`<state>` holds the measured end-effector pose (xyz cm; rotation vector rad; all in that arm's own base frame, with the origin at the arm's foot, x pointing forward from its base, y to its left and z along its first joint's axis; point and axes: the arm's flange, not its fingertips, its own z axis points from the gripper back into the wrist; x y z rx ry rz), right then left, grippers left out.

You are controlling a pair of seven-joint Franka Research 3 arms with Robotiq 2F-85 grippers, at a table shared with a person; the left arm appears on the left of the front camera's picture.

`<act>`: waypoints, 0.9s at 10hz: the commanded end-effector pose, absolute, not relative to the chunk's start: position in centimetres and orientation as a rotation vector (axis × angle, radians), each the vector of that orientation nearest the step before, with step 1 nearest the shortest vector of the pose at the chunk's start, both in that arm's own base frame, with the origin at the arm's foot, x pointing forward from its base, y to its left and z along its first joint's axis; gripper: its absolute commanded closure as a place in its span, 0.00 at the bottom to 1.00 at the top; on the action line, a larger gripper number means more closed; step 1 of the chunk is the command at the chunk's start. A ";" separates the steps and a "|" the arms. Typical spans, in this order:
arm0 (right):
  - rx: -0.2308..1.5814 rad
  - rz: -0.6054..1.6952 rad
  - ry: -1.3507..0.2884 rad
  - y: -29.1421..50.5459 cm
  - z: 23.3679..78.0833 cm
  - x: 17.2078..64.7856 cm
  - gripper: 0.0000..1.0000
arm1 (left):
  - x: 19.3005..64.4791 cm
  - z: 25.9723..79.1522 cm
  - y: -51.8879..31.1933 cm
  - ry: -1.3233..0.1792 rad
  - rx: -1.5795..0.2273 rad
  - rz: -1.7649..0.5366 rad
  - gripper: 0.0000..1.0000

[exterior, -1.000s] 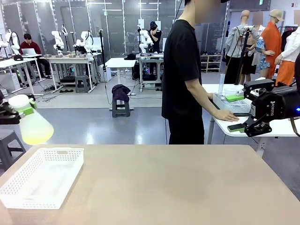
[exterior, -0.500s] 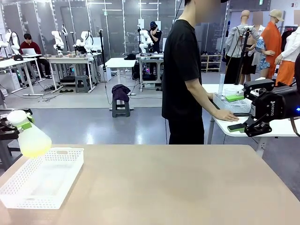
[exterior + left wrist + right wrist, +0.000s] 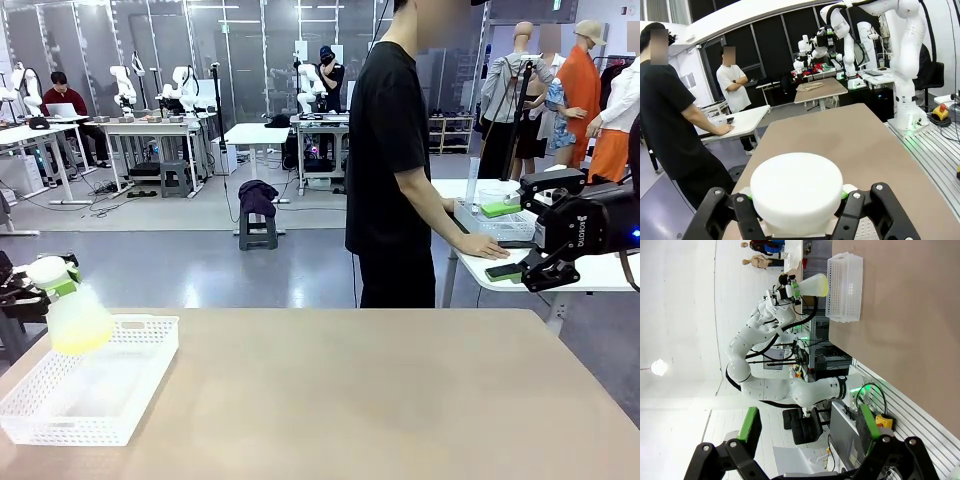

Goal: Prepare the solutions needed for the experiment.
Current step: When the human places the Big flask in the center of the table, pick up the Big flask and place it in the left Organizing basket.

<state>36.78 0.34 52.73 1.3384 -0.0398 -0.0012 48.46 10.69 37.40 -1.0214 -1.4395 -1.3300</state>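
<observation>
Translucent whitish conical flask (image 3: 76, 312) with pale yellow clear liquid (image 3: 78, 340) low in it, held at far left of front view over white perforated plastic basket (image 3: 128, 412).
Clamped at narrow neck by left gripper (image 3: 52, 282), green pads against neck just under white round cap (image 3: 796, 191); flask upright, slightly tilted, bottom over left side of basket, touching or not: cannot tell. Basket on light brown table (image 3: 380, 400), left part. Right gripper (image 3: 807, 430) raised off to table's right side, jaws apart, green pads (image 3: 749, 430) facing each other, holding nothing. Person in black T-shirt (image 3: 392, 150) beyond far edge, side-on, hand (image 3: 482, 246) on white side table (image 3: 600, 272).
</observation>
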 end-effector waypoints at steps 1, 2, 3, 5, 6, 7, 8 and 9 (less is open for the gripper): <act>1.348 0.008 -0.045 0.3 52.9 36.7 0.04 | 48.2 39.1 10.7 -1.464 -0.994 -1.353 0.97; 1.348 0.008 -0.045 0.3 52.9 36.7 0.04 | 48.2 39.1 10.7 -1.464 -0.994 -1.353 0.97; 1.348 0.008 -0.045 0.3 52.9 36.7 0.04 | 48.2 39.1 10.7 -1.464 -0.994 -1.353 0.97; 1.348 0.008 -0.045 0.3 52.9 36.7 0.04 | 48.4 38.3 10.7 -1.449 -1.009 -1.343 0.76; 1.348 0.008 -0.045 0.3 52.9 36.7 0.04 | 49.5 37.3 10.8 -1.445 -1.035 -1.328 0.76; 1.348 0.008 -0.045 0.3 52.9 36.7 0.04 | 50.2 36.4 10.7 -1.421 -1.049 -1.333 0.76; 1.348 0.008 -0.045 0.3 52.9 36.7 0.04 | 50.8 35.9 10.8 -1.409 -1.052 -1.325 0.76; 1.348 0.008 -0.045 0.3 52.9 36.7 0.04 | 51.5 35.2 10.8 -1.389 -1.066 -1.329 0.76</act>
